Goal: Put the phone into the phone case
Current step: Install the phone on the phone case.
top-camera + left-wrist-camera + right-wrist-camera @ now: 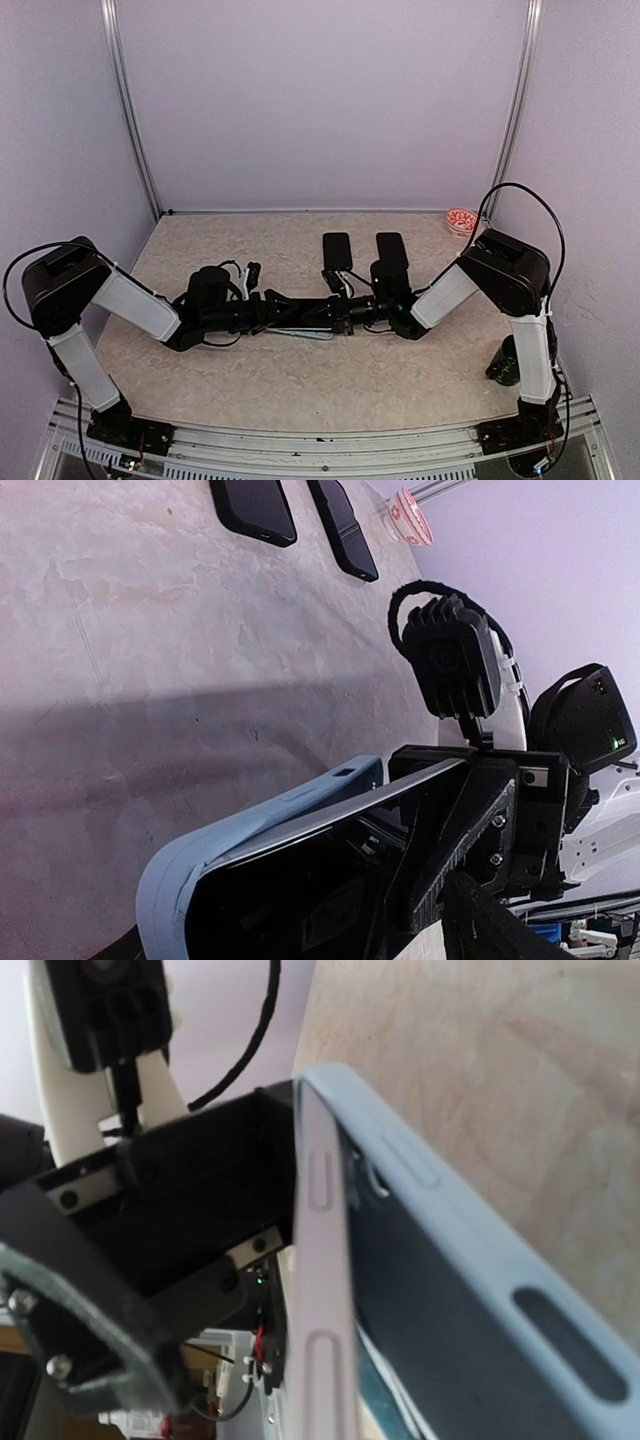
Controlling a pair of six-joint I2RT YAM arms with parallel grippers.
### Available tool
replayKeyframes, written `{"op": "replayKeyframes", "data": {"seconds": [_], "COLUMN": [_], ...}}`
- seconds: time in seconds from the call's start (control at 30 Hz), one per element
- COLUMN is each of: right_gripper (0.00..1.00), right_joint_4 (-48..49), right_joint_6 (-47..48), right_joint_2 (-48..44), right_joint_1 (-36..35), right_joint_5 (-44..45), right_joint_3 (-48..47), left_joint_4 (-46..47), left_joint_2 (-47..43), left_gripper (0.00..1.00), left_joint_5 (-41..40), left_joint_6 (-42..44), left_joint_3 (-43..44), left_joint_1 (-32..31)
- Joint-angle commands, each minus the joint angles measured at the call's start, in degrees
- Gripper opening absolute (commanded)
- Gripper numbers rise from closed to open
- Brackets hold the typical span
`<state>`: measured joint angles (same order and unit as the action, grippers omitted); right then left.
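Above the middle of the table, both arms meet at a silver-edged phone (300, 900) and a light blue phone case (260, 820). The phone sits partly in the case, with its far end lifted out at an angle. My right gripper (470, 810) is shut on that far end of the phone (320, 1290), beside the case rim (470, 1240). My left gripper (268, 310) stands around the near end of the case (300, 333). Its fingers are hidden, so its grip does not show. From above, my right gripper (345, 312) faces the left one.
Two black phones or cases (337, 250) (390, 250) lie side by side behind the grippers. A red and white bowl (461, 220) sits in the back right corner. Pale walls with metal posts enclose the marbled table (250, 380).
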<state>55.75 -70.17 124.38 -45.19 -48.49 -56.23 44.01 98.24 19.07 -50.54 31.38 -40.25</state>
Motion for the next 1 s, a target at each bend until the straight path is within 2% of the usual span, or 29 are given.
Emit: {"op": "replayKeyframes", "data": {"seconds": [0.0, 0.1, 0.3, 0.57, 0.7, 0.97], "right_gripper": [0.00, 0.00, 0.00, 0.00, 0.10, 0.20], "right_joint_4": [2.2, 1.7, 1.6, -0.1, -1.1, -1.8], "right_joint_6": [3.6, 4.2, 5.0, 6.3, 7.3, 7.6], "right_joint_2": [-2.4, -2.2, -2.2, -2.8, -3.5, -4.7], "right_joint_1": [-0.3, -0.1, 0.5, 0.5, 0.6, 0.6], "right_joint_5": [-1.7, -1.8, -2.1, -2.0, -1.9, -2.4], "right_joint_3": [0.3, 0.4, 0.9, 1.1, 1.1, 1.5], "left_joint_4": [7.6, 9.0, 11.4, 15.1, 17.0, 19.3], "left_joint_2": [0.7, 0.8, 0.5, 0.9, 1.3, 1.3], "left_gripper": [0.74, 0.68, 0.49, 0.34, 0.26, 0.16], "left_joint_5": [5.9, 7.2, 8.6, 10.8, 11.6, 12.5], "left_joint_6": [0.9, 1.1, 1.0, -0.3, -1.0, -2.3], "left_joint_3": [1.5, 1.4, 1.1, 0.6, 0.3, -0.3], "left_joint_1": [-0.9, -1.1, -1.6, -1.7, -1.6, -1.8]}}
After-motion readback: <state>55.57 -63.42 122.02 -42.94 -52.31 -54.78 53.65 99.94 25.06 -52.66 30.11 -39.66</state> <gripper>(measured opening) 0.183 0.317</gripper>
